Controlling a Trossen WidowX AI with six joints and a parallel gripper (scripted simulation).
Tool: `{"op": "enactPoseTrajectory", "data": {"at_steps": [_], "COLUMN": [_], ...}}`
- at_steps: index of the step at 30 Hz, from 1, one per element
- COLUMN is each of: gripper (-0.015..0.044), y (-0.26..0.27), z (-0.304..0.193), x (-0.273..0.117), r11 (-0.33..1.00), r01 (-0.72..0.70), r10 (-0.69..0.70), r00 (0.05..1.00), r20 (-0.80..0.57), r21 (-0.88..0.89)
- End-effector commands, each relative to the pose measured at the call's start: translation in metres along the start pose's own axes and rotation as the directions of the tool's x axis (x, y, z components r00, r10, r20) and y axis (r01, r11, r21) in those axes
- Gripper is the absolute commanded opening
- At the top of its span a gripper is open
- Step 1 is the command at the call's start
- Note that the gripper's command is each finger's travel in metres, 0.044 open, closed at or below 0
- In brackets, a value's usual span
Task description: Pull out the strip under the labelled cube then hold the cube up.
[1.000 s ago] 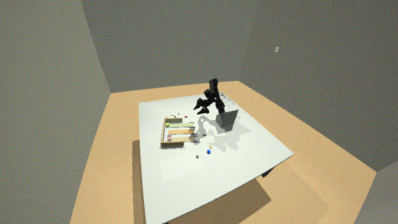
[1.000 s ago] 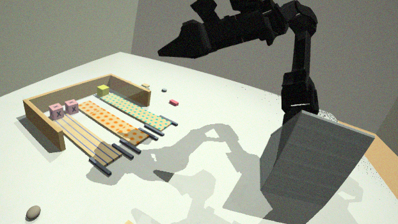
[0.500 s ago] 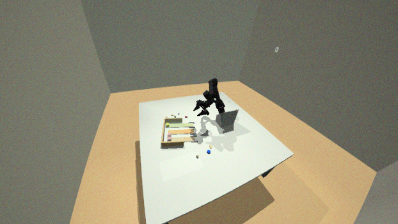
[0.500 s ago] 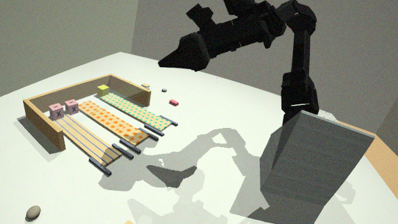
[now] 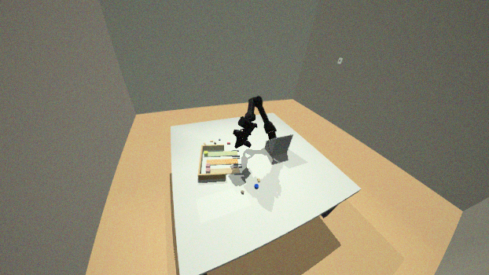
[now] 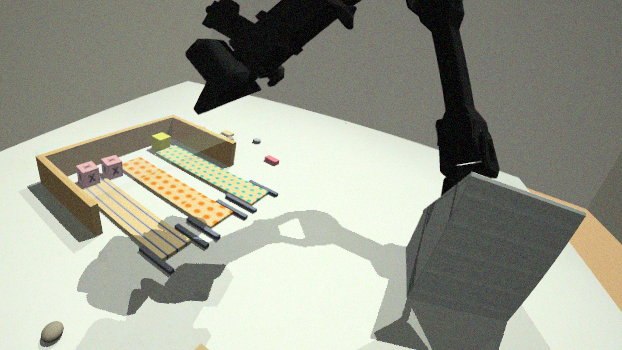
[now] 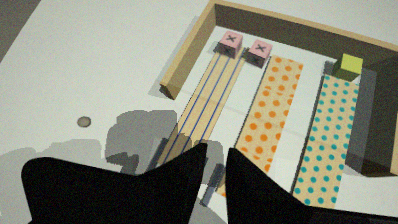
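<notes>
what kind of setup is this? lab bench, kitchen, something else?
Looks like a bare test cell for manipulation trials, not a kitchen: plain grey walls, a white table top, one black arm on a grey base box, and an open wooden tray of patterned pull-strips with small cubes.

From my wrist view, the tray [image 7: 187, 52] on the table [image 7: 90, 55] opens toward six o'clock. Three strips lie side by side inside: the lined strip [image 7: 210, 100] at nine, dotted strips [image 7: 267, 110] centre and three [image 7: 327, 135]. Cubes sit at their twelve o'clock ends (one is in the gap between the lined and centre strips).
</notes>
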State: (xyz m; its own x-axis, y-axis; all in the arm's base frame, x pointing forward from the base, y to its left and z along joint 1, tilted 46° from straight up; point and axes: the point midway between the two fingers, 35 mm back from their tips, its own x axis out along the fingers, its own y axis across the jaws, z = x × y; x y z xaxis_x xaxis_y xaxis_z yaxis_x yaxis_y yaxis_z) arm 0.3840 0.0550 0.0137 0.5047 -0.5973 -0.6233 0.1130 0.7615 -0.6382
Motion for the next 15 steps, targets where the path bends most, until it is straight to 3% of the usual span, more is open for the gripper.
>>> {"op": "enactPoseTrajectory", "data": {"at_steps": [1,15], "gripper": [0.0000,0.0000], "y": [0.018,0.057], "z": [0.003,-0.023], "x": [0.026,0.097], "r11": [0.998,0.961], "r01": [0.013,0.218], "r10": [-0.005,-0.090], "r00": [0.990,0.830], "r20": [-0.144,-0.551], "r21": [0.054,0.171]}}
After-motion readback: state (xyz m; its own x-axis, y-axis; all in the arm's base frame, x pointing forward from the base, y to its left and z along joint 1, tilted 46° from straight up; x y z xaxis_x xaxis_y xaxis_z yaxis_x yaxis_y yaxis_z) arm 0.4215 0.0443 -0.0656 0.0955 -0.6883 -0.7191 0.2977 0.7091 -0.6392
